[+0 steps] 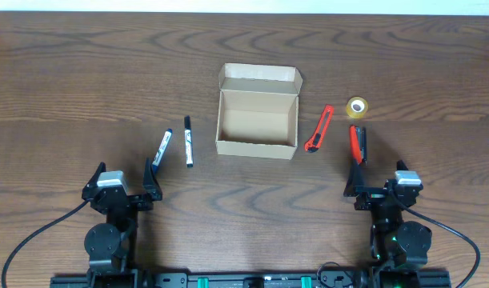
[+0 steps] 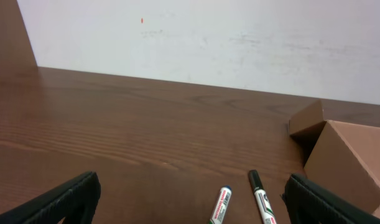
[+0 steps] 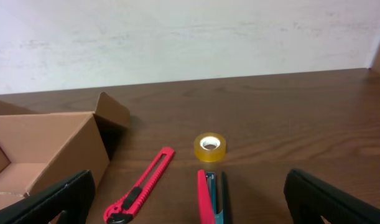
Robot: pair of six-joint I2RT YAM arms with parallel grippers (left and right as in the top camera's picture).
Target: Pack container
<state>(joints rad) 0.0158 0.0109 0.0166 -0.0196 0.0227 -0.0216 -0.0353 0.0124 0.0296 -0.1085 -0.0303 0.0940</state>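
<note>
Looking down from overhead, I have both arms sitting at the near edge of the bench [image 1: 68, 72], with the left fingers [image 2: 62, 200] and right fingers [image 3: 53, 202] spread wide and holding nothing. The cardboard box [image 1: 256, 120] stands mid-bench, open and seemingly empty, its flap lid tipped back on the far side.

Left of it lie a white-barrelled marker [image 1: 162, 149], aslant, and a black marker [image 1: 188, 142] just beside it. To the right are a red utility knife [image 1: 318, 129], a tape roll [image 1: 356, 106] and a red stapler lying on its side; my wrist view clips it.

I judge nothing is packed yet. For the first pick I'd turn the left wrist to close across the slanted marker's barrel at mid-length, so it hangs level and drops in lengthwise.

The markers lie close together, so I'd descend on the outer side. Entering over the box's near wall avoids the raised flap. Open wood separates each arm from the box.
</note>
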